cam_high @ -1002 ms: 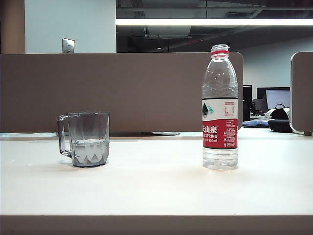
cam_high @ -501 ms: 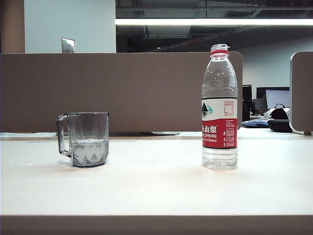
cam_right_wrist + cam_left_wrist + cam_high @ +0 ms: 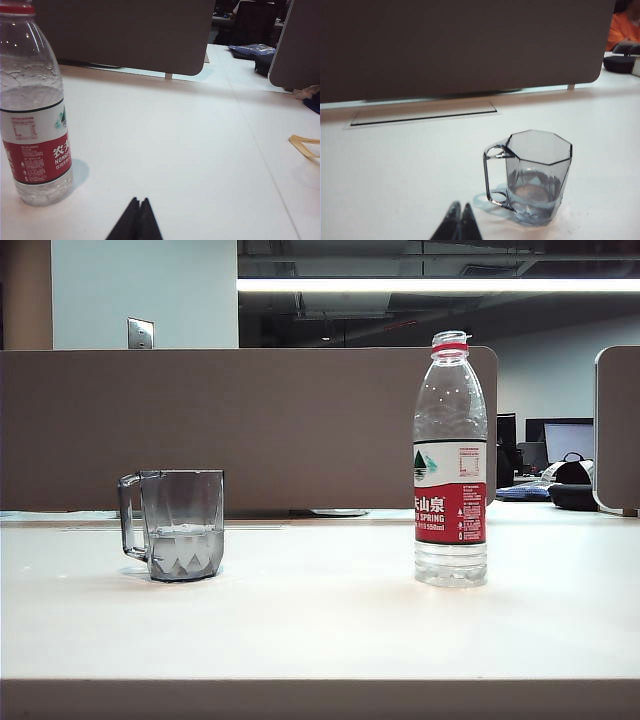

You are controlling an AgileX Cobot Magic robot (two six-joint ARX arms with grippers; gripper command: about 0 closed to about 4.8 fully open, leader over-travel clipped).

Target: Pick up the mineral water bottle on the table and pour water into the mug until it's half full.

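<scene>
The mineral water bottle (image 3: 34,107), uncapped and upright on the bench (image 3: 320,625), is seen beyond the closed, empty right claw (image 3: 138,201), and could be toppled if approached unopened, while the mug (image 3: 536,176) beyond the closed left claw (image 3: 459,206) already holds water (image 3: 532,192), so overfilling is risked.

Neither arm shows in the exterior view. In the left wrist view only the dark fingertips of the left gripper (image 3: 458,222) show, pressed together, the rest cut off by the picture's edge. The right gripper (image 3: 137,220) shows likewise in the right wrist view. There the mineral water bottle (image 3: 34,115) is cut at its mouth and one side. The label's small print is too fine to read. A tan object (image 3: 305,145) near the table's (image 3: 200,150) edge is cropped and unidentifiable.
</scene>
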